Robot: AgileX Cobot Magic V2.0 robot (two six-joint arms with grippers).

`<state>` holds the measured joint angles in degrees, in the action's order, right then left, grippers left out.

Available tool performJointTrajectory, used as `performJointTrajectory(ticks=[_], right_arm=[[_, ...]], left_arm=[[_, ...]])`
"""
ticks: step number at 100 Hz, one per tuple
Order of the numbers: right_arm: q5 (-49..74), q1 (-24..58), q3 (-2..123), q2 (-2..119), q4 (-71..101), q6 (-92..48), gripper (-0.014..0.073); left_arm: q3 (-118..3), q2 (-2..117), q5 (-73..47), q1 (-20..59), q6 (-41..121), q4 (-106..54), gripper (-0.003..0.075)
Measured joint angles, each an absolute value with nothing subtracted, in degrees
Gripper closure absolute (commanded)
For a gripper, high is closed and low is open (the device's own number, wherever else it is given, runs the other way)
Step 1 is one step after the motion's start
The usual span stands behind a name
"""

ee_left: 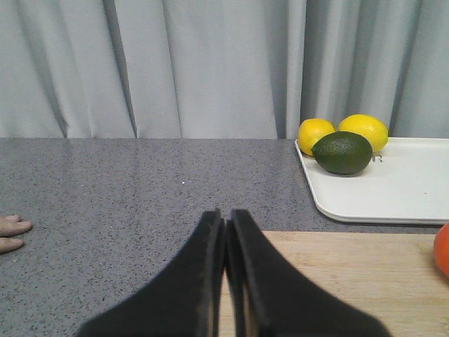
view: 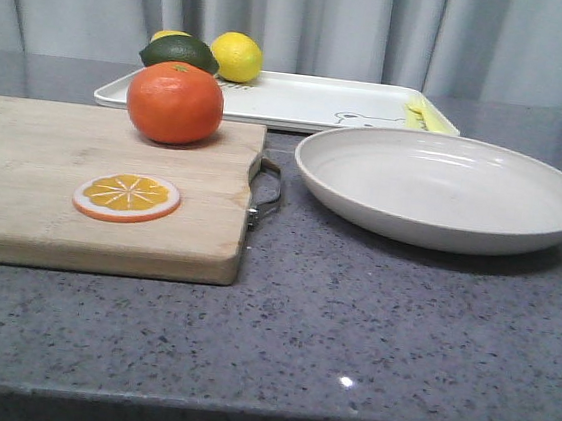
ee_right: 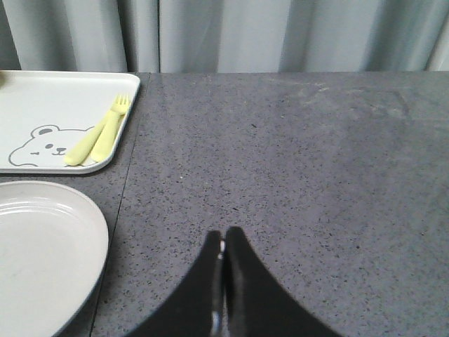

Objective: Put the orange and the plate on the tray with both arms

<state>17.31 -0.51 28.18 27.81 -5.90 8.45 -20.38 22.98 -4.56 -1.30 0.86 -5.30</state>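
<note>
- Your left pincer point(ee_left: 225, 232) is pressed together, empty, hovering over the near-left edge of the cutting board point(view: 92, 191).
- Your right pincer point(ee_right: 224, 242) is pressed together too, empty, over bare desk point(view: 367, 350).
- Orange point(view: 175, 102) sits on the board's far end, in front of the tray point(view: 302, 102); in the left wrist view only a sliver shows, at about 2 o'clock from the pincer. Left arm is nearer, take it with that one.
- Plate point(view: 444, 190) rests on the desk right of the board, its far rim close to the tray's front edge; from the right pincer it lies at about 9 to 10 o'clock. Right arm is nearer.
- Tray's long axis runs left-right across the desk, at 12 o'clock from both things.
- Orange looks glossy, round, green stem mark on top; will likely roll if nudged.
- Plate is matte off-white, wide, shallow, raised rim; probably grip by the rim.
- Tray already carries two lemons point(view: 237, 56), an avocado point(view: 180, 53) at the left end, a yellow fork set point(ee_right: 98, 137) at the right; middle is free.
- Orange slice point(view: 126, 197) on board: ignore.
</note>
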Motion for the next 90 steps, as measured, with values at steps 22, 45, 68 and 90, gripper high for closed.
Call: performJointTrajectory(ticks=[22,45,68,90], right_arm=[[17.67,-0.51,28.18,27.81,-5.90,8.45,0.0659],[17.67,-0.51,28.18,27.81,-5.90,8.45,0.0659],[17.75,-0.51,28.18,27.81,-5.90,8.45,0.0659],[17.75,-0.51,28.18,27.81,-5.90,8.45,0.0659]], left_arm=[[-20.38,22.98,-4.67,-1.30,0.86,-5.91,0.0736],[-20.38,22.98,-5.97,-1.30,0.86,-5.90,0.0459],[-20.38,22.98,-6.98,-1.30,0.86,-5.90,0.0193],[-22.64,23.86,-11.54,-1.30,0.86,-6.02,0.0130]])
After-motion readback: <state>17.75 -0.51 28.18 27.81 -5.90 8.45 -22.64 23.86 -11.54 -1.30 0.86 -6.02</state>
